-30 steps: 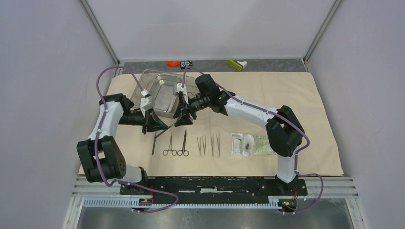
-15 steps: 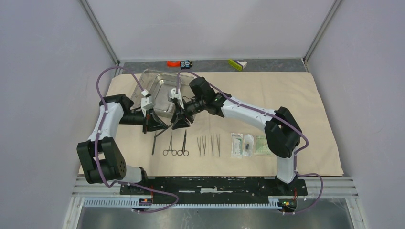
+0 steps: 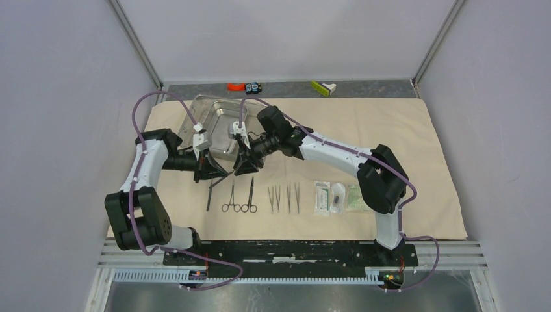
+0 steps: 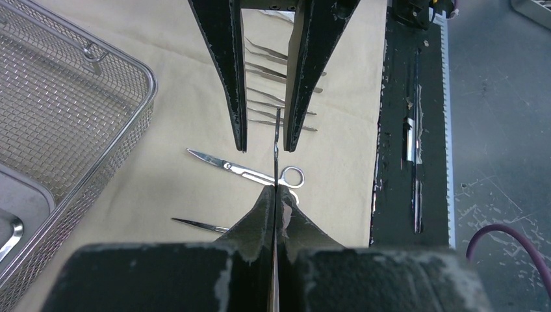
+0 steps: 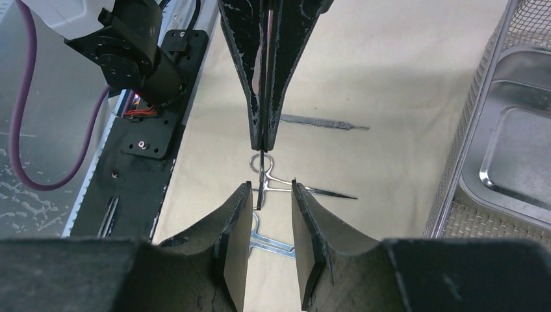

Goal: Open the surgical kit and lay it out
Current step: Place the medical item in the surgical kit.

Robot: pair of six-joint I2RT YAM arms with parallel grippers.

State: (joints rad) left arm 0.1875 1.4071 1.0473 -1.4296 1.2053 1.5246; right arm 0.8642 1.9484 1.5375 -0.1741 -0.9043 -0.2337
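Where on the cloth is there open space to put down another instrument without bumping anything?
Most bare cloth lies behind and right of the packets, out to the cloth's edges. Crowded: the near row of scissors and tweezers, and by the tray, where the left gripper, shut on a thin tool, meets the open right gripper.

Beige cloth wrap (image 3: 390, 123), silver wire-mesh steel tray (image 4: 65, 117), purple cables (image 3: 134, 117), black and white arms (image 3: 338, 151)

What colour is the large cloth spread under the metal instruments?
Plain beige; the large cloth shows best in the top external view.
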